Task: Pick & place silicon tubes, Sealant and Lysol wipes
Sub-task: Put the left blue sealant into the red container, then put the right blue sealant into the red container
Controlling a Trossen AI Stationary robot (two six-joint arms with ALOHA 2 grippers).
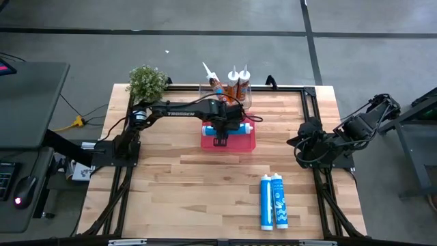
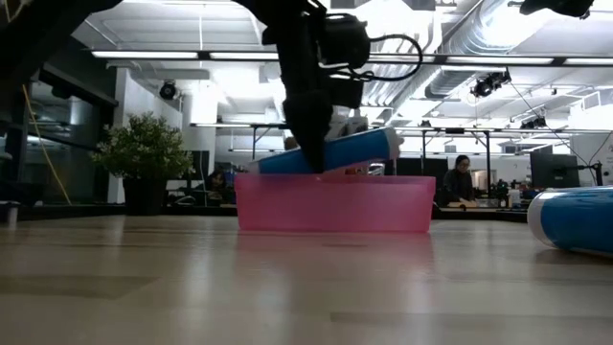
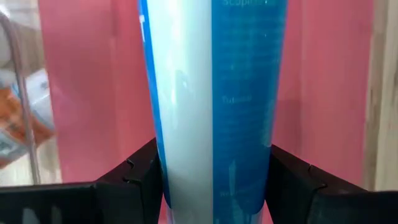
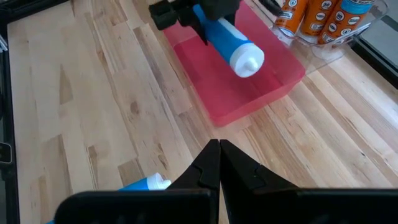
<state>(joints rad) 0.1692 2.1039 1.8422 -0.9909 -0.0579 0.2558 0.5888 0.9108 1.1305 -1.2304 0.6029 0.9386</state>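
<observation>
My left gripper (image 1: 220, 131) is over the pink bin (image 1: 231, 143) at the table's far middle, shut on a blue-and-white silicone tube (image 1: 235, 128). In the low view the tube (image 2: 335, 153) sits at the height of the bin's rim (image 2: 335, 180), its capped end toward the table's right and slightly higher. Two more blue-and-white tubes (image 1: 273, 201) lie side by side on the table at the near right. My right gripper (image 4: 219, 163) is shut and empty at the table's right edge (image 1: 304, 142). My left gripper pinches the tube's round body (image 3: 211, 155) between its two fingers (image 3: 140, 180), nearer the flat rear end than the cap. The fingers come from above, pointing down, and lie across the tube. The tube is held nearly level over the bin (image 4: 249, 81); whether it touches the bin I cannot tell.
A clear container with orange sealant tubes (image 1: 237, 85) stands just behind the pink bin. A small potted plant (image 1: 147, 82) stands at the far left corner. Bare wood lies across the table's near left and middle.
</observation>
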